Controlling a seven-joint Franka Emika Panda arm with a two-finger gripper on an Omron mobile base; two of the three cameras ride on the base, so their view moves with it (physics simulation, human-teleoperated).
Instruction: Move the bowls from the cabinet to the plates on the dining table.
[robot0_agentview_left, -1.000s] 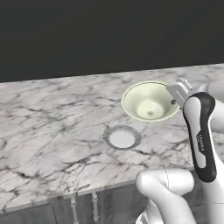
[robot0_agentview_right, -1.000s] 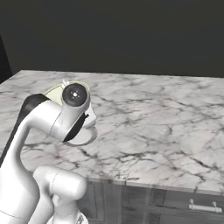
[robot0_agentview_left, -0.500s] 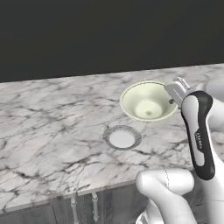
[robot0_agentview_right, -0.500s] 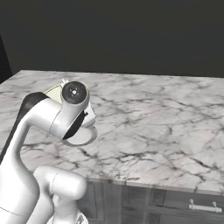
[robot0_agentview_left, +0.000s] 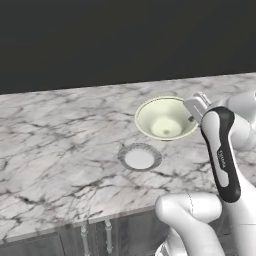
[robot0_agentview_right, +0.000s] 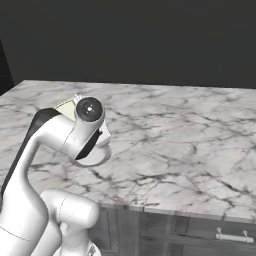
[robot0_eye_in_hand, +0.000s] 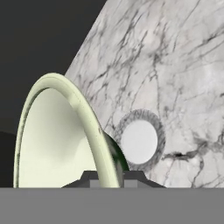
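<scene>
Since a second ago the bowl (robot0_agentview_left: 166, 118) has crept a little left. My claw (robot0_agentview_left: 196, 106) pinches its right rim, above the table (robot0_agentview_left: 60, 150). I see the plate (robot0_agentview_left: 139, 157) just nearer.

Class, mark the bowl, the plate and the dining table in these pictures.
bowl (robot0_agentview_left: 165, 120): left base view, inner wall.
plate (robot0_agentview_left: 139, 158): left base view, flat centre.
dining table (robot0_agentview_right: 200, 145): right base view, bare marble top.

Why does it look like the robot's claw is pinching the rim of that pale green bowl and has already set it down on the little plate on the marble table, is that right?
Not quite. The gripper does pinch the bowl by its rim, but the bowl is not on the plate. The left base view shows it held over the dining table, beside and beyond the plate, which lies bare.
</scene>
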